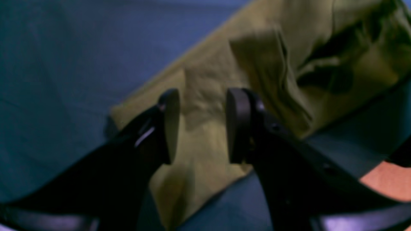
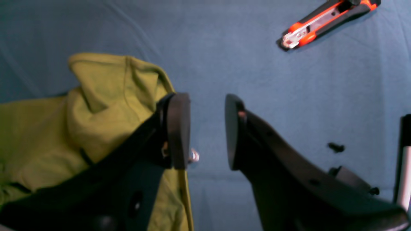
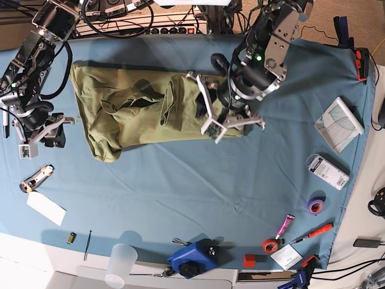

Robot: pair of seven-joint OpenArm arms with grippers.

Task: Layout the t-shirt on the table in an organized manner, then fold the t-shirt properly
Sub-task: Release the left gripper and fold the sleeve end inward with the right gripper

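The t-shirt (image 3: 144,108) lies bunched under the left pincer (image 1: 202,125), whose jaws stand apart, empty; closing on it risks pinching several layers. The right pincer (image 2: 205,131) gapes, released.

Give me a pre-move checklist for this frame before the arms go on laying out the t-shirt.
1. Left gripper open over cloth: ok, its jaws stand apart above the t-shirt near one end.
2. Right gripper open: ok, it holds nothing, only bare table shows between the jaws.
3. T-shirt laid flat: not ok, it lies bunched and folded over itself in a rough strip.
4. Utility knife away from the right gripper: ok, it lies apart on the table.
5. Left gripper touching the fabric: no, it is well above the t-shirt.
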